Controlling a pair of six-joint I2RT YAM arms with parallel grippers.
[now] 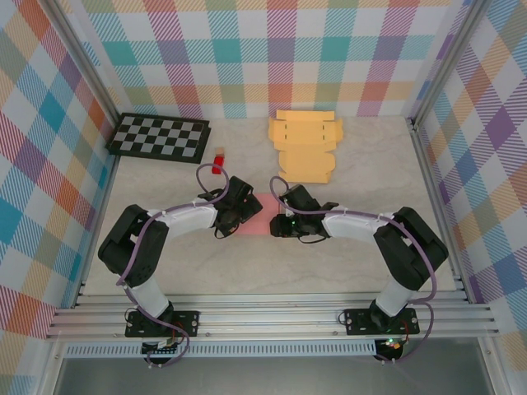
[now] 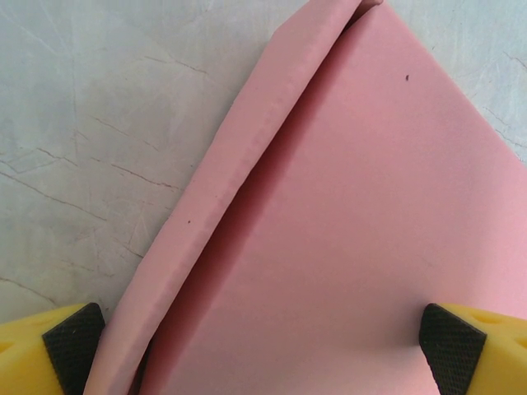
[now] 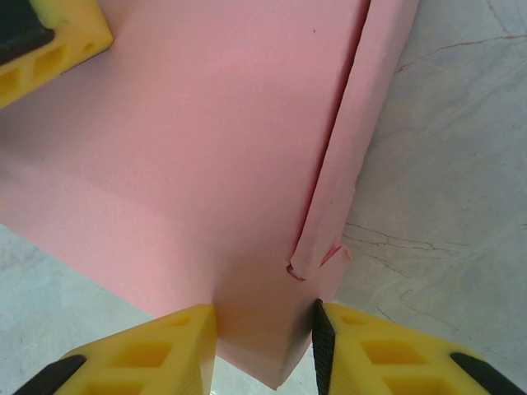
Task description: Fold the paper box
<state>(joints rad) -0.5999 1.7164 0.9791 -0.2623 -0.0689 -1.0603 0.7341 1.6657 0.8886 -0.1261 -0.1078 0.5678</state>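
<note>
Right claw [image 3: 263, 337]: narrowed onto a near corner of the pink paper box [image 1: 257, 218], pinching it, likely to anchor the box.
Left claw [image 2: 263, 346]: jaws wide, straddling the opposite side, one pad beside the raised flap [image 2: 222, 189], apparently placed to press that fold.
Box position: mid-tabletop [image 1: 362, 181], between both claws; folding looks well along.
Orange blank [image 1: 305, 146]: flat, well behind, untouched.
Checkerboard [image 1: 160, 137]: far left corner, apart from the work.
</note>
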